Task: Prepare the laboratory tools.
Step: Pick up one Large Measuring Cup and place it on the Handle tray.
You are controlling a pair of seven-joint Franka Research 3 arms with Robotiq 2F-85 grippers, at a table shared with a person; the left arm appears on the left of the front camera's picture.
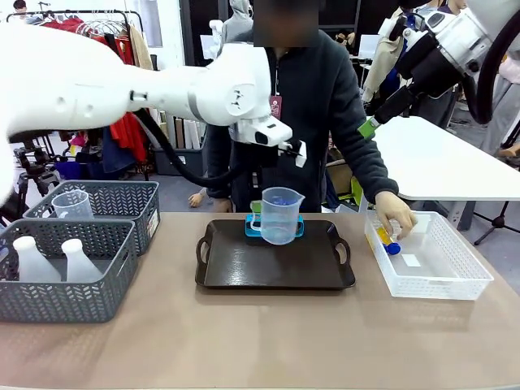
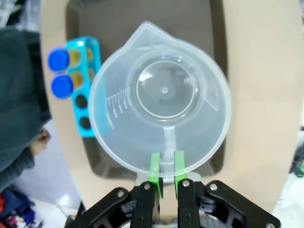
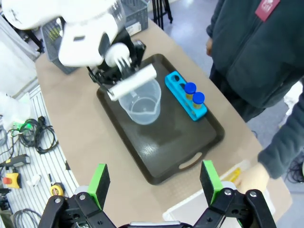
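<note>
holding a clear graduated beaker (image 2: 161, 95) by its handle, left claw (image 2: 165, 173) hangs above tray (image 1: 244, 268); right claw (image 3: 154, 183) gapes.

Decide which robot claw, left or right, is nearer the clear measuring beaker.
Left. The left claw is shut on the handle of the beaker; the right claw hangs open, high above the table, well apart from it.

Two clear measuring beakers (image 1: 281, 215), two white conical flasks (image 1: 32, 262), three blue-capped amber tubes (image 3: 190, 89), one blue tube rack (image 3: 175, 83), one dark tray (image 1: 244, 264), two grey baskets (image 1: 73, 305) and one white mesh basket (image 1: 435, 288) are in sight.
</note>
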